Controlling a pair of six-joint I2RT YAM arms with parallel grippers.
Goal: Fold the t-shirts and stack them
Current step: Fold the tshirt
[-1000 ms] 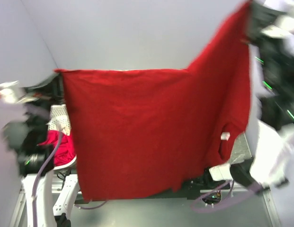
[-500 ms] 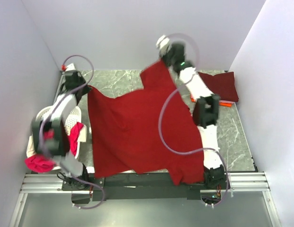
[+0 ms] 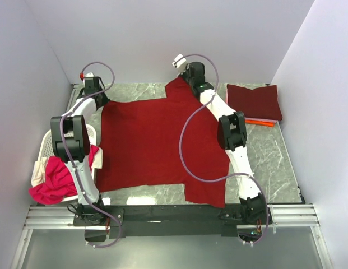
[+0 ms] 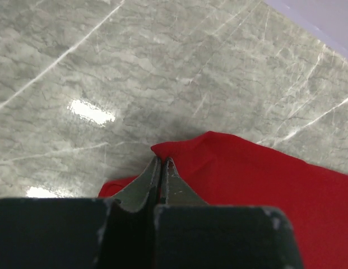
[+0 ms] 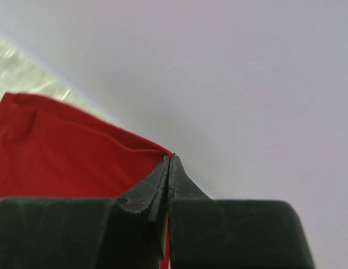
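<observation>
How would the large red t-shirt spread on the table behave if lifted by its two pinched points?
Probably floppy: the red t-shirt lies flat, rumpling at the left gripper and right gripper. Likely sags between them. Pushed, it would probably bunch rather than slide.

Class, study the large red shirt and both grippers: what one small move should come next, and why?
Probably open both grippers. The dark red t-shirt already lies spread on the table, while the left gripper and right gripper pinch its far corners, so letting go frees them to start folding.
</observation>
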